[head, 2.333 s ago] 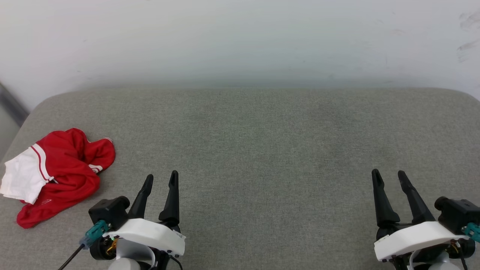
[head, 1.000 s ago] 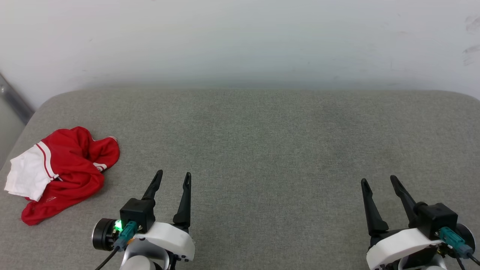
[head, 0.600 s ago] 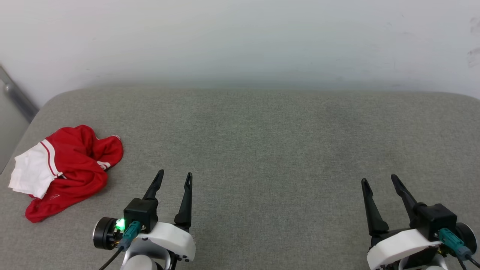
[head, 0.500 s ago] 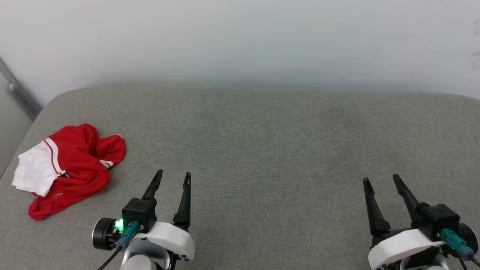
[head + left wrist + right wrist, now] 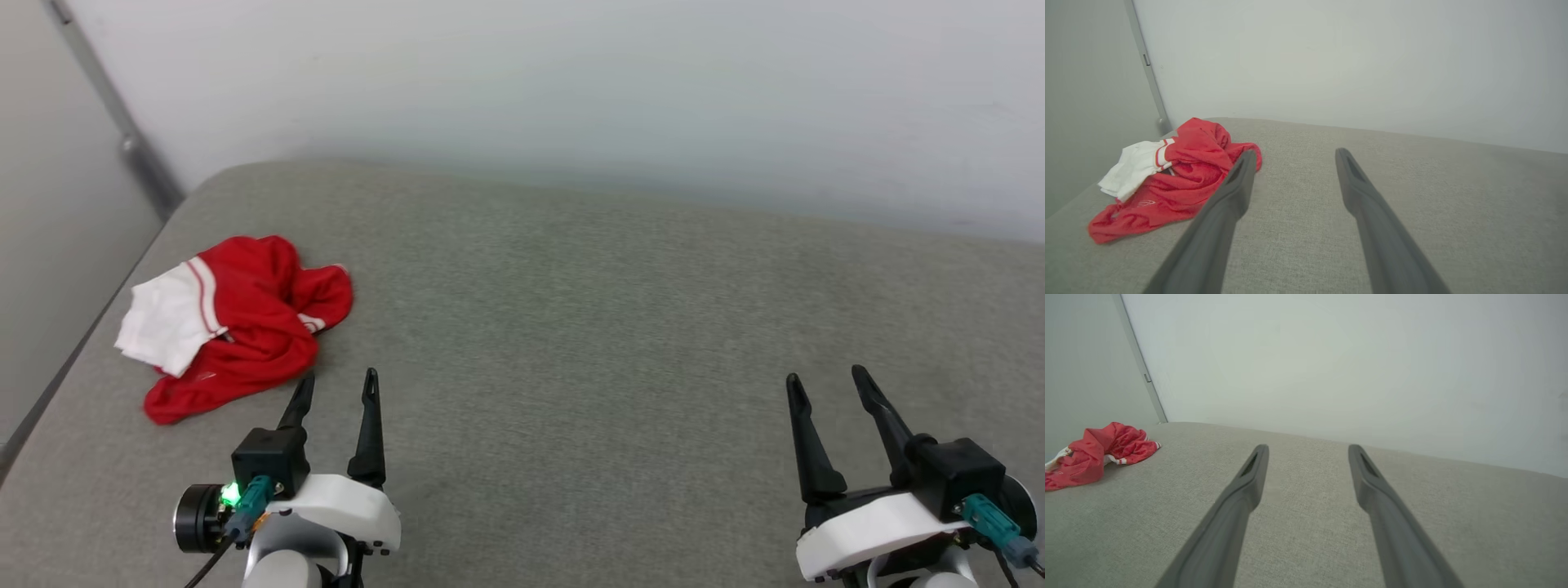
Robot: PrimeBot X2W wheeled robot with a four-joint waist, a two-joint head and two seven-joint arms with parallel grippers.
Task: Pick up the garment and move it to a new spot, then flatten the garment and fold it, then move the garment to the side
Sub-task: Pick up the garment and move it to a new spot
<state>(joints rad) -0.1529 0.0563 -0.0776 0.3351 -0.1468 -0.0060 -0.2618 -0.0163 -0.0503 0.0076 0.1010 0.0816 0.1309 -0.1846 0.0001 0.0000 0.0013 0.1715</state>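
Note:
The garment [image 5: 245, 318] is a crumpled red T-shirt with a white sleeve, lying near the left edge of the grey cushioned surface [image 5: 588, 310]. My left gripper [image 5: 339, 385] stands open just below and right of it, apart from the cloth, fingers empty. In the left wrist view the garment [image 5: 1180, 175] lies left of and beyond the left gripper [image 5: 1294, 157]. At the lower right my right gripper [image 5: 824, 382] is open and empty, far from the shirt. The right wrist view has the garment [image 5: 1098, 453] at its far left, with the right gripper [image 5: 1308, 451] over bare cushion.
A pale wall [image 5: 571, 82] rises behind the surface. A grey metal strip [image 5: 122, 131] runs down the wall corner at the left, beyond the cushion's left edge [image 5: 73, 359]. Bare grey cushion spreads across the middle and right.
The whole head view has swung left, so the camera moved; the garment has not shifted on the cushion. My left gripper now sits closer to the shirt. Both grippers remain open.

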